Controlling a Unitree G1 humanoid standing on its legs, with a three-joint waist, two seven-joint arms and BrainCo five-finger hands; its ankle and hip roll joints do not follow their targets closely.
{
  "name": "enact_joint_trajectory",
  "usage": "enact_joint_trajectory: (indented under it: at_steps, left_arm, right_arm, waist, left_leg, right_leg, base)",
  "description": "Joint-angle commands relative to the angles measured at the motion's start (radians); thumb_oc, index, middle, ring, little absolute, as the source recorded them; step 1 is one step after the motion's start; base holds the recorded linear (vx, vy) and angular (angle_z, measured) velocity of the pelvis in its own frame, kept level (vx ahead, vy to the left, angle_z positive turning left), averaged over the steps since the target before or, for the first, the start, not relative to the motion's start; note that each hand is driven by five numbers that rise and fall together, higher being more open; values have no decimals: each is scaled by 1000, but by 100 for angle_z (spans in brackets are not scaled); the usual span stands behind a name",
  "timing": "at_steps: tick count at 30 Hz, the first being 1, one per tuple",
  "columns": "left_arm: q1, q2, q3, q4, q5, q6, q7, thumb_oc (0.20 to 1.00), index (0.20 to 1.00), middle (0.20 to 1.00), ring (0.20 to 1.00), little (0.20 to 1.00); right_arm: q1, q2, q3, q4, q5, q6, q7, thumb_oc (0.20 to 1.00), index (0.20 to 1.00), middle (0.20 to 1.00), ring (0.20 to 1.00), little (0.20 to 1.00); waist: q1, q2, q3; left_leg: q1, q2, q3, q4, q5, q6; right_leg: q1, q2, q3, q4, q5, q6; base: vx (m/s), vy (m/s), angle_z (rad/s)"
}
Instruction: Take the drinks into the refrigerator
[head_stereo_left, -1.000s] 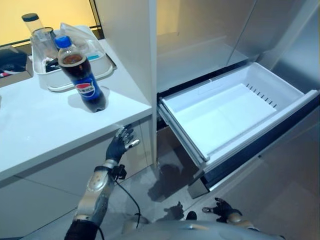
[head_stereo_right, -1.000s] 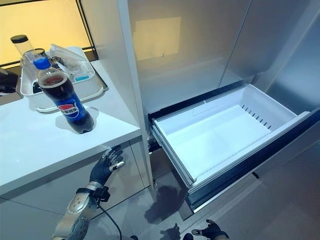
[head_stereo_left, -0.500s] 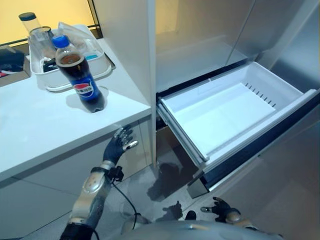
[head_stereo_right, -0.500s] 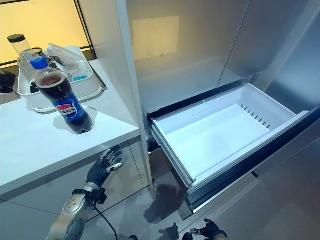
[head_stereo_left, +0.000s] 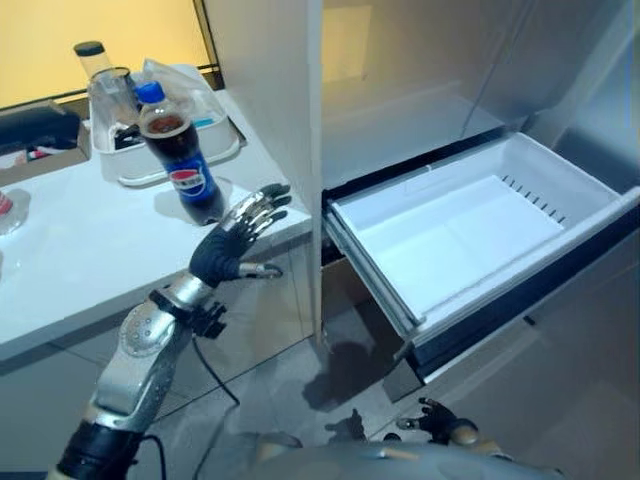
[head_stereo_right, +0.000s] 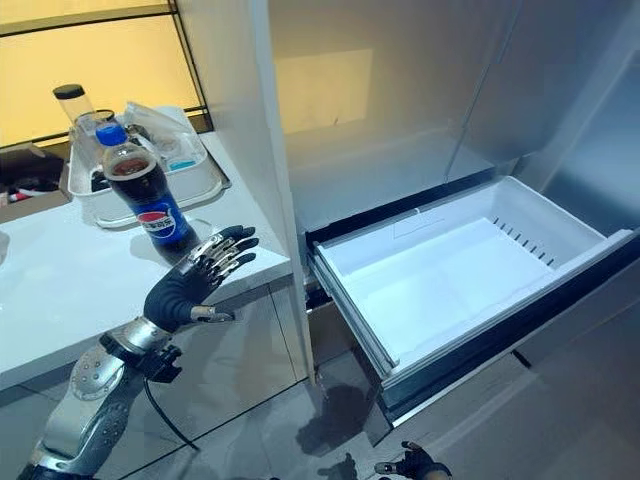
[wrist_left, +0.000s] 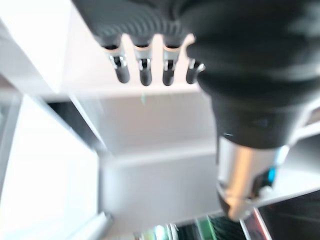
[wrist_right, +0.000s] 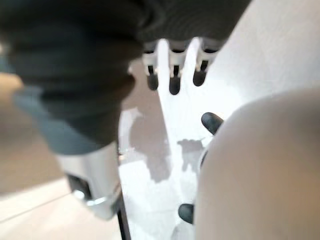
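One cola bottle (head_stereo_left: 184, 160) stands on the counter (head_stereo_left: 70, 250) beside the left hand (head_stereo_left: 232, 245), fingers spread, empty.

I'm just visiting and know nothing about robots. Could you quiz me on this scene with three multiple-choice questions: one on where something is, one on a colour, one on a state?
1. Where does the cola bottle stand?
A. inside the open drawer
B. on the white counter, in front of the white tray
C. on the floor

2. What colour is the bottle's cap?
A. blue
B. red
C. green

3. What is the state of the left hand?
A. curled round the bottle
B. open, fingers straight, holding nothing
C. resting inside the drawer

Answers:
1. B: the bottle is upright on the counter, with the tray just behind it.
2. A: the cap on top is plainly blue.
3. B: the hand hangs at the counter's edge near the bottle, fingers spread and not round it. The refrigerator drawer is pulled out and holds nothing.
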Motion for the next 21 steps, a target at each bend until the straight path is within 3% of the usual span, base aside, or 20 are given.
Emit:
enact_joint_trajectory:
  at_steps: [1, 5, 8, 11, 13, 14, 21]
  left_arm:
    - [-36, 0, 33, -91, -121, -34, -21, 1000, 1000, 1000, 1000, 1000]
    - [-11, 30, 86, -90, -173, -38, -47, 1000, 1000, 1000, 1000, 1000]
    - [4, -15, 111, -55, -165, -68, -7, 1000, 1000, 1000, 1000, 1000]
    - [38, -130, 179, 48, -72, -123, 177, 1000, 1000, 1000, 1000, 1000]
    - [48, -153, 201, 63, -43, -132, 219, 1000, 1000, 1000, 1000, 1000]
    - [79, -202, 257, 106, -1, -150, 283, 1000, 1000, 1000, 1000, 1000]
    - [136, -306, 357, 197, 117, -161, 415, 1000, 1000, 1000, 1000, 1000]
  right_arm:
    - [-52, 3, 28, 58, -37, -23, 8, 1000, 1000, 1000, 1000, 1000]
    - [-54, 3, 28, 60, -44, -28, 14, 1000, 1000, 1000, 1000, 1000]
    - [-58, 4, 30, 62, -45, -29, 15, 1000, 1000, 1000, 1000, 1000]
    - [-67, -1, 20, 50, -31, -27, -12, 1000, 1000, 1000, 1000, 1000]
    - [-66, -3, 15, 46, -26, -28, -20, 1000, 1000, 1000, 1000, 1000]
    - [-61, -10, 2, 42, -20, -28, -35, 1000, 1000, 1000, 1000, 1000]
    - [-53, -37, -23, 26, -17, -32, -63, 1000, 1000, 1000, 1000, 1000]
  waist:
    - [3, -25, 9]
    - [11, -26, 7]
    - [15, -27, 9]
    - [20, -28, 15]
    - [21, -29, 17]
    - [25, -31, 21]
    - [40, -39, 25]
  left_leg:
    - [-30, -33, -33, 1, -37, 3]
    - [-32, -33, -36, 1, -35, 0]
    - [-31, -33, -37, 1, -34, 2]
    - [-34, -32, -38, 1, -31, 3]
    - [-34, -31, -39, 1, -31, 4]
    - [-35, -30, -41, 1, -30, 4]
    - [-40, -29, -46, 1, -30, 7]
  right_leg:
    - [80, -51, -84, 41, -52, 67]
    - [82, -50, -84, 39, -50, 67]
    - [80, -49, -82, 40, -51, 65]
    - [79, -48, -84, 42, -52, 63]
    - [79, -48, -84, 43, -52, 62]
    - [79, -48, -87, 42, -53, 61]
    - [81, -48, -95, 38, -53, 58]
  base:
    - [0, 0, 0]
    - [0, 0, 0]
    - [0, 0, 0]
    - [0, 0, 0]
    - [0, 0, 0]
    - [0, 0, 0]
    - [0, 0, 0]
